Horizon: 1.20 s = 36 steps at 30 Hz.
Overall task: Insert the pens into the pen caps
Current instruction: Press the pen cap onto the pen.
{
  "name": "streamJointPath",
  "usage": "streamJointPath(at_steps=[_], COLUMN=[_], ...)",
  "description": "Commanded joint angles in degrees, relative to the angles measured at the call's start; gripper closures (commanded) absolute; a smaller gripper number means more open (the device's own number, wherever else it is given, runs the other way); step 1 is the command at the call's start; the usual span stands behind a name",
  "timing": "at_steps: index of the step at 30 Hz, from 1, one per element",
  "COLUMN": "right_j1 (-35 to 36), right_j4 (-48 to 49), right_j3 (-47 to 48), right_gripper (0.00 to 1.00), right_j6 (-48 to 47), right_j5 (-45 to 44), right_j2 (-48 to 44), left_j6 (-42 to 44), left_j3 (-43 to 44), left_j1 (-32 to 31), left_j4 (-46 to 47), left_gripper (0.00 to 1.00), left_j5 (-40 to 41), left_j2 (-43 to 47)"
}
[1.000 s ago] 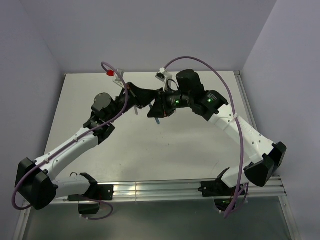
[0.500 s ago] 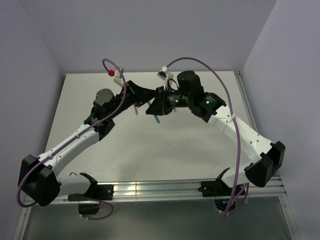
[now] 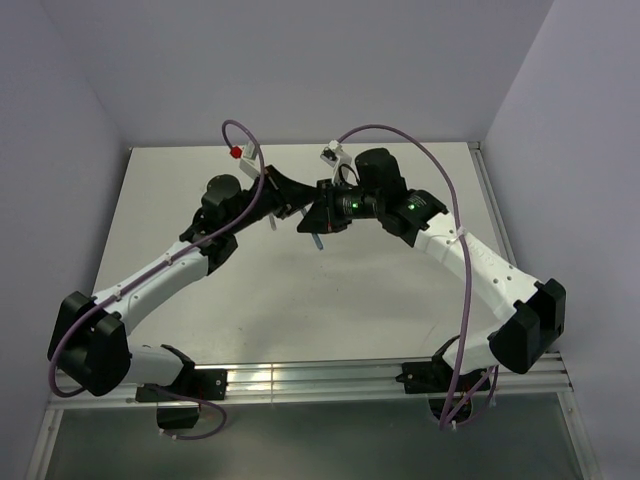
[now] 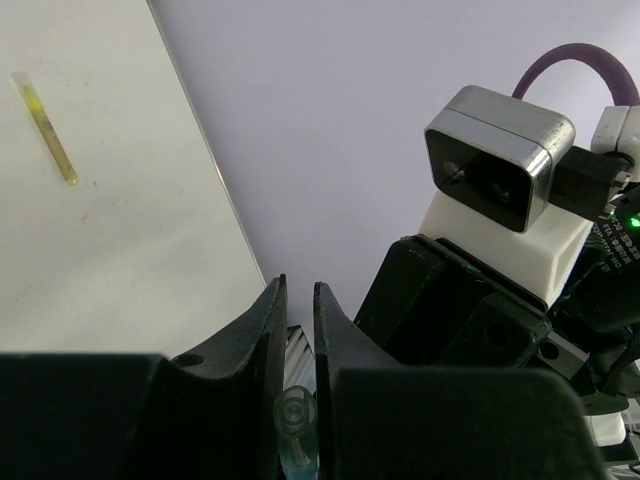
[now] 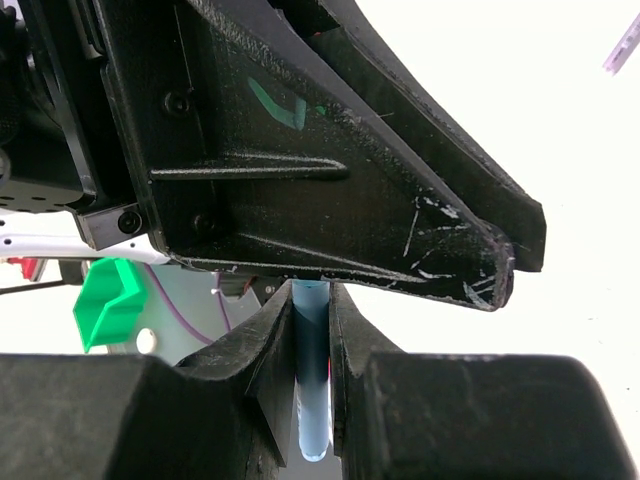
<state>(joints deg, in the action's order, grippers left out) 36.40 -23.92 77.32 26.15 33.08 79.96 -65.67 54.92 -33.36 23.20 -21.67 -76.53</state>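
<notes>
In the right wrist view my right gripper [image 5: 312, 290] is shut on a blue pen [image 5: 313, 380], which stands upright between its fingers. The pen's upper end meets the black finger of the left gripper [image 5: 330, 170] just above. In the left wrist view my left gripper [image 4: 300, 285] is shut on a pale blue, see-through pen cap [image 4: 295, 425] held deep between the jaws. From above, both grippers meet over the table's far middle: left gripper [image 3: 293, 205], right gripper [image 3: 313, 217], with the blue pen [image 3: 317, 240] poking out below them.
A yellow pen [image 4: 45, 128] lies on the white table [image 4: 120, 260] near its far edge. A grey-purple pen [image 5: 622, 45] lies farther off in the right wrist view. The right arm's wrist camera [image 4: 500, 160] is close beside the left fingers. Purple cables [image 3: 400, 140] arch overhead.
The left arm has swung right and its elbow has come nearer the middle. The right wrist shifted slightly. The two grippers stay pressed together with pen and cap in them.
</notes>
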Motion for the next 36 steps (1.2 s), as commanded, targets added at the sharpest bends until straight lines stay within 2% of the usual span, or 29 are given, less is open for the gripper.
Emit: streamJointPath(at_steps=[1,9,15,26,30,36], right_j1=[-1.95,-1.95,-1.95,-1.95,-1.95,-1.95], right_j4=[12.76,12.67,13.02,13.11,12.67,12.85], right_j3=[0.56,-2.43,-3.84,-7.09,-8.32,-10.52], right_gripper=[0.85,0.76,0.65,0.57,0.52,0.49], right_j6=[0.48,1.36,1.27,1.36,1.1,1.01], right_j5=[-2.85,-1.18,-0.39,1.2,0.58,1.99], right_j2=[-2.62,-2.88,-3.32,-4.02,-4.99,-6.04], left_j6=[0.46,-0.16,-0.34,0.01,0.63,1.59], left_j3=[-1.12,-2.36,-2.36,-2.18,-2.01,-2.01], left_j1=[-1.26,-1.09,-0.65,0.23,0.67,1.2], left_j4=[-7.12,-6.68,-6.76,-6.5,-7.03,-7.55], left_gripper=[1.0,1.0,1.0,1.0,1.0,1.0], left_j5=[-5.58,-4.78,-4.52,-4.26,-4.17,-4.26], left_j2=[-1.07,-1.43,-1.69,-2.04,-1.87,-1.43])
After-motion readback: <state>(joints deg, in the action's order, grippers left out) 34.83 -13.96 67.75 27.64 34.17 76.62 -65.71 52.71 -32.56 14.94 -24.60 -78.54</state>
